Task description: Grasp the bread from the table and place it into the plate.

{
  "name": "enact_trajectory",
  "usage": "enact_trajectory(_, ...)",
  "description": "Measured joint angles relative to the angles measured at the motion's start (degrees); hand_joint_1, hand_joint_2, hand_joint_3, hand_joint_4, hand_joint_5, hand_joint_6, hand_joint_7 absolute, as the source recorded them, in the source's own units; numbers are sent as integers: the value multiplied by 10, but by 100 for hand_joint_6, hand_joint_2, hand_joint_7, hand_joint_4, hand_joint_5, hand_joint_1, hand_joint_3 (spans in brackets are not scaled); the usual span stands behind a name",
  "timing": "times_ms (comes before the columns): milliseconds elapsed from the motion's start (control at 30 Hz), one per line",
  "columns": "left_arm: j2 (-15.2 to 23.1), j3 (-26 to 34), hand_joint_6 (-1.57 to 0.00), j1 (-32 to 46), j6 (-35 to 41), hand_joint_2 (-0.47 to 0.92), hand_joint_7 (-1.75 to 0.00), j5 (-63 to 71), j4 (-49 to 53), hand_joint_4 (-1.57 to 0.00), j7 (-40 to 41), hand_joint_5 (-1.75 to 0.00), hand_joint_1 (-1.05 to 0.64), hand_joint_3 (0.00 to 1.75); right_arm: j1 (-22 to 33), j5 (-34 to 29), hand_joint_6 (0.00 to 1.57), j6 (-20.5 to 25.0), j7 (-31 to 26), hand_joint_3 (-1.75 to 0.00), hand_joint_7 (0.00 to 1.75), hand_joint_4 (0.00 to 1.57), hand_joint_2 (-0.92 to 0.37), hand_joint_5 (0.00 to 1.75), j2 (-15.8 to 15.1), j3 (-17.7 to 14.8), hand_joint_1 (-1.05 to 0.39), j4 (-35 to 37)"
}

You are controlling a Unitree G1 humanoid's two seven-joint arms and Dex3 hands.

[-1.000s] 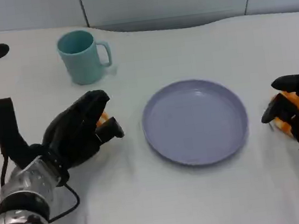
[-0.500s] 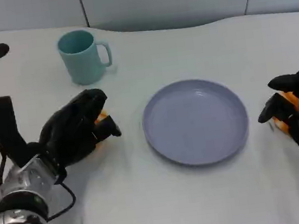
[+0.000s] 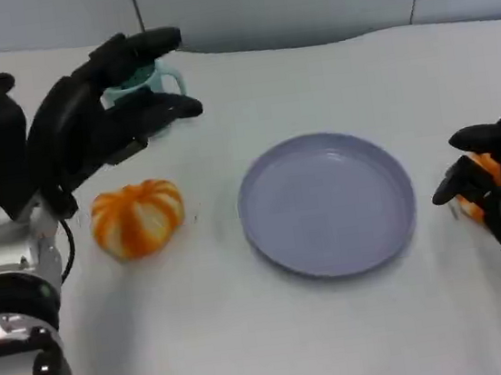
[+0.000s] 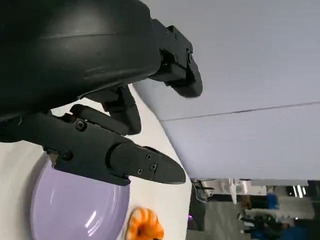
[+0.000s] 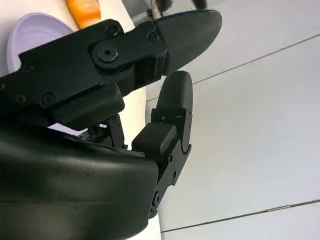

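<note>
Black, blocky left hand (image 3: 99,110) and right hand (image 3: 498,189) — round screws in the finger links — on silver forearms; thin black cable (image 3: 64,250) by the left wrist.

A teal mug (image 3: 148,79) stands far back on the white table (image 3: 342,341) — upright.

Even, bright overhead light; soft shadows on table (image 3: 327,68); wrist views blurry close up.

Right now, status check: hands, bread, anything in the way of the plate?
Left hand raised, open, holding nothing. Right hand low beside an orange item, grip unclear. Bread on the table, left of the plate. Path between looks clear.
</note>
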Motion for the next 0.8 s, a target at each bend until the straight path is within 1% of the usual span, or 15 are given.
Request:
enact_trajectory(133, 13, -27, -67, -30, -63, 91, -2, 43, 18, -46, 36, -44, -59, 2, 0, 0, 80, 0, 1, -9, 88, 62, -92, 169, -1, -2, -55, 1)
enact_trajectory(167, 14, -32, -65, -37, -73, 89, -1, 51, 24, -43, 45, -41, -51, 1, 0, 0, 80, 0, 1, -9, 87, 62, -92, 169, -2, -4, -55, 1)
enact_trajectory(300, 17, -62, -64, -49, -95, 90, 0, 101, 53, -43, 107, -34, -57, 1, -1, 4, 80, 0, 4, -10, 87, 62, -92, 170, -4, -7, -55, 1)
enact_trajectory(333, 17, -71, -59, -49, -98, 91, 0, 117, 59, -40, 126, -31, -58, 2, -1, 4, 81, 0, 5, -10, 88, 62, -92, 170, -4, -7, -55, 1)
enact_trajectory(400, 23, -109, -56, -51, -102, 92, 0, 169, 71, -41, 186, -26, -60, 2, -1, 4, 81, 0, 5, -9, 88, 62, -92, 170, -5, -8, -55, 1)
enact_trajectory(467, 31, -157, -54, -53, -94, 92, 0, 237, 81, -41, 258, -23, -60, 2, -1, 4, 81, 0, 4, -9, 88, 62, -92, 170, -5, -8, -55, 1)
enact_trajectory(533, 36, -196, -51, -55, -80, 92, 0, 288, 90, -41, 318, -17, -62, 1, -1, 4, 81, 1, 4, -9, 88, 62, -92, 171, -5, -8, -55, 1)
enact_trajectory(600, 39, -231, -49, -58, -51, 92, 0, 333, 99, -40, 369, -14, -62, 2, -1, 4, 81, 1, 3, -9, 89, 62, -92, 171, -5, -8, -55, 1)
enact_trajectory(667, 37, -248, -47, -58, -18, 92, 0, 351, 111, -40, 390, -12, -63, 4, -1, 4, 81, 1, 2, -8, 88, 62, -92, 170, -5, -8, -54, 1)
enact_trajectory(800, 33, -252, -46, -54, 30, 92, 0, 351, 122, -42, 401, -11, -64, 5, -1, 5, 81, 1, 3, -9, 88, 63, -92, 169, -6, -8, -54, 1)
